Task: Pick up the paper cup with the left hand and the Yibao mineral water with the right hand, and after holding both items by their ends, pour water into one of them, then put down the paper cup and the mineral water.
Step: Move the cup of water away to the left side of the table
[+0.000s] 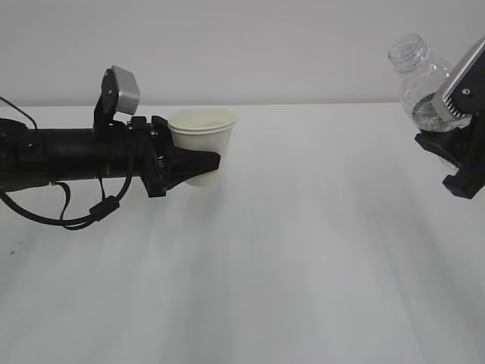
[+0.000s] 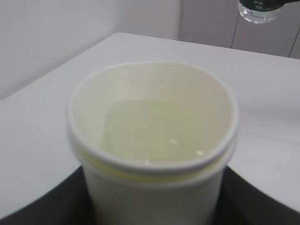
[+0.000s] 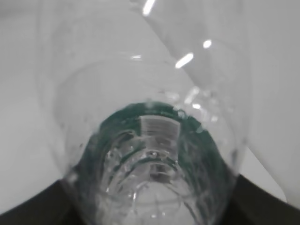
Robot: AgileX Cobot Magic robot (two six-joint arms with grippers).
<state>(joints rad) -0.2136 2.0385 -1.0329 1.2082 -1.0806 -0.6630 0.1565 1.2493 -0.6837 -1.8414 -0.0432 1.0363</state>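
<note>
left hand [image 1: 198, 165] level, right hand [image 1: 447, 129] raised

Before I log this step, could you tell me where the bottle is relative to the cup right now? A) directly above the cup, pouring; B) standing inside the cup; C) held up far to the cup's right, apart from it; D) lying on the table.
C: the right hand holds the Yibao mineral water raised at the far right, well apart from the paper cup gripped by the left hand.

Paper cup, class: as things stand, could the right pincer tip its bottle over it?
Probably yes, after travelling. The paper cup sits in the left pincer; the bottle is far right in the right pincer, with only bare table between.
</note>
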